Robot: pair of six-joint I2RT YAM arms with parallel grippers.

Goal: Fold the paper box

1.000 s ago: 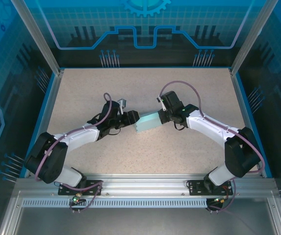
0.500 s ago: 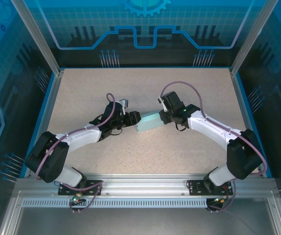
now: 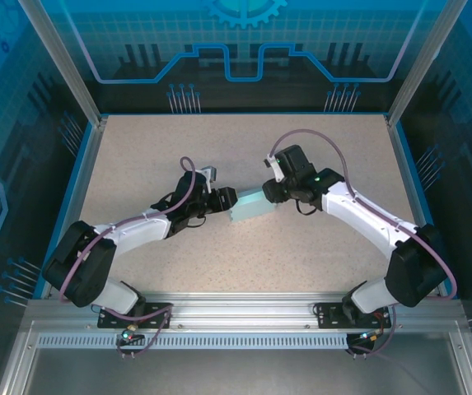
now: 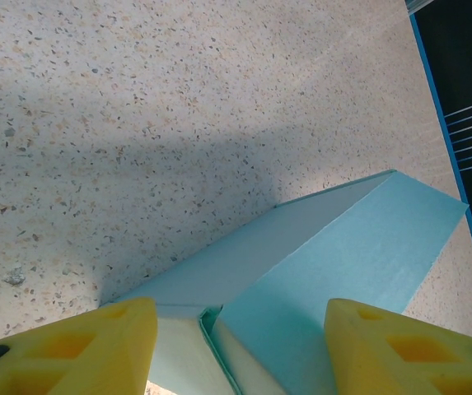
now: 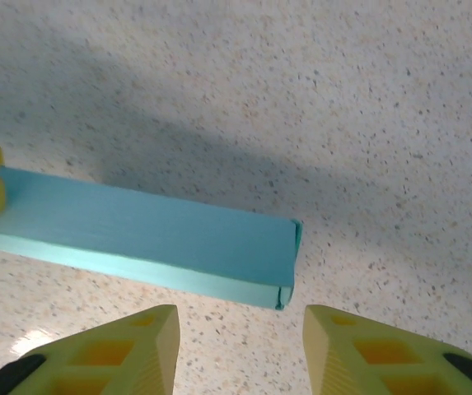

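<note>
Teal card of the paper box [image 3: 253, 204] is held up above the middle of the table [image 3: 334, 148], already closed into a long sleeve, between the two grippers. Left gripper [image 4: 240, 306] is straddling its open end, fingers pressing both sides, seemingly clamped to steady it. Right gripper [image 5: 240, 317] is hovering just short of the far end, jaws apart, probably lining up to tuck that flap.

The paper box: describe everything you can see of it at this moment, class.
The paper box is light blue-teal thin card, formed into a long, slim rectangular shape. It is held above the middle of the speckled table. The left end effector grips one end, where a flap seam shows, yellow fingers against its sides. The other end looks closed and untouched, near the open right end effector.
</note>
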